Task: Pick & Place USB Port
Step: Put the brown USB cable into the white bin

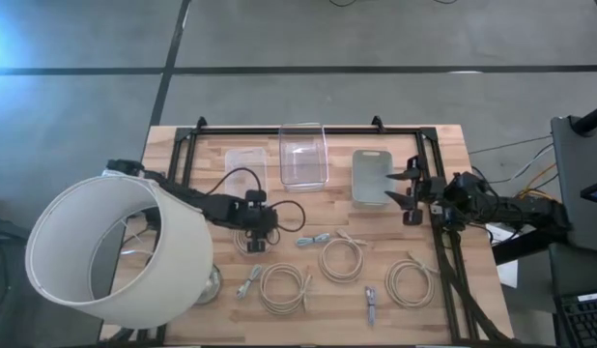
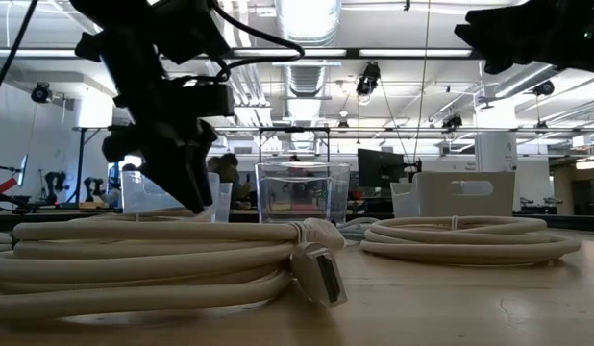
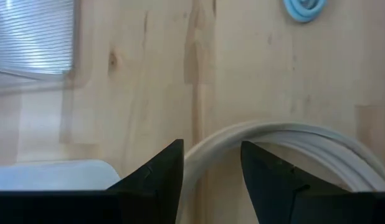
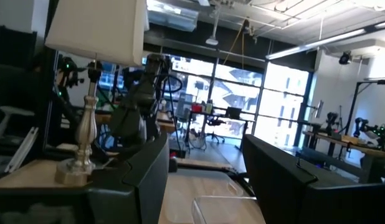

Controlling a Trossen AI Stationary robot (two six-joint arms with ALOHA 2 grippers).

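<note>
Only the left wrist view shows left claw (image 3: 211,171) straddling cable (image 3: 292,140).

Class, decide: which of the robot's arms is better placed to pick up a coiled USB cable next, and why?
Left. The left gripper hangs open astride a cream cable coil, fingers either side. The right gripper is open, raised beside the grey tray, away from the coils.

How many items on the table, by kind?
Cream cable coils: 4
Small cables: 3
Clear bin: 1
Flat trays: 2
Lamp: 1
Total: 11
</note>
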